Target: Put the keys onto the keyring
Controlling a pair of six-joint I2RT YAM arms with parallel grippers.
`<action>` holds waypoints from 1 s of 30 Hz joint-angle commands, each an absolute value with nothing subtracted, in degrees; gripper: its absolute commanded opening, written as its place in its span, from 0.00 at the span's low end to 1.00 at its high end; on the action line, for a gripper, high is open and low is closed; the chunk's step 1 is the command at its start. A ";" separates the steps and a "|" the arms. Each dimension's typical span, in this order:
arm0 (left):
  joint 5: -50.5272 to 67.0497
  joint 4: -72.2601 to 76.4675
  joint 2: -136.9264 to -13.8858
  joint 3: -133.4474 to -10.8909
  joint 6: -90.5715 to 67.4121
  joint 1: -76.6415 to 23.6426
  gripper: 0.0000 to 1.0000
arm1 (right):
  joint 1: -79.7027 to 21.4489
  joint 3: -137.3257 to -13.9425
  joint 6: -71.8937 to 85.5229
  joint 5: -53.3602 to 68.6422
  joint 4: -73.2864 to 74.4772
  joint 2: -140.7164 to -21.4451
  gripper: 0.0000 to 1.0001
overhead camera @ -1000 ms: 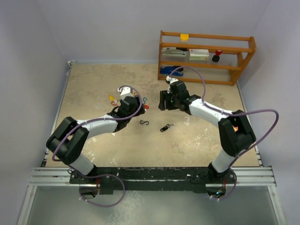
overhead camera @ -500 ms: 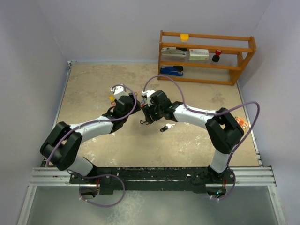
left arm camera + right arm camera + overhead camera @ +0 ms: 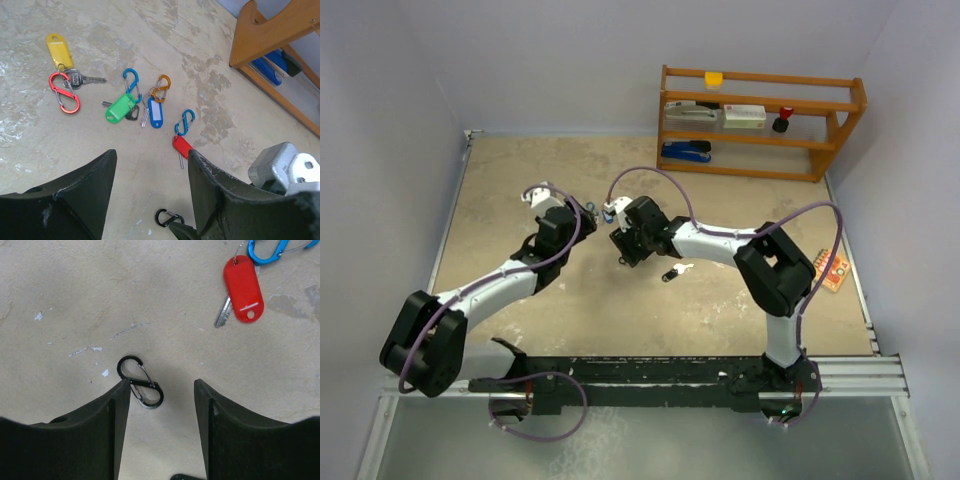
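The keys lie in a loose group in the left wrist view: a yellow tag key (image 3: 59, 49), a green tag key (image 3: 119, 109), a blue tag key (image 3: 156, 112) and a red tag key (image 3: 181, 146), among red, blue and orange S-clips. My left gripper (image 3: 152, 156) is open and empty, above and short of them. My right gripper (image 3: 161, 385) is open, low over a black S-clip (image 3: 140, 382) that lies by its left finger (image 3: 117, 410). The red tag key (image 3: 242, 289) lies ahead of it. The black fob (image 3: 670, 272) lies right of the right gripper (image 3: 623, 250).
A wooden shelf (image 3: 760, 120) with a blue stapler and small items stands at the back right. An orange card (image 3: 835, 270) lies by the table's right edge. The right wrist's white camera (image 3: 282, 167) sits close to my left gripper's right finger.
My right gripper has swung left from near the shelf and come down over the black S-clip. My left arm has drawn back to the left, uncovering the blue tag key.
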State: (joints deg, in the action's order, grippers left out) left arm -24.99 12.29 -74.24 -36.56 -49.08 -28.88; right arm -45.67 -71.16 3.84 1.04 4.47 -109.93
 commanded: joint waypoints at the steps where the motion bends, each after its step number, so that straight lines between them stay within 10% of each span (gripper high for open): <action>1: -25.99 12.86 -71.69 -35.30 -50.63 -27.75 0.57 | -46.52 -74.00 1.93 0.31 5.65 -110.35 0.55; 30: -24.37 12.92 -71.70 -35.20 -50.38 -25.43 0.57 | -47.90 -74.02 0.70 -0.70 6.84 -113.39 0.43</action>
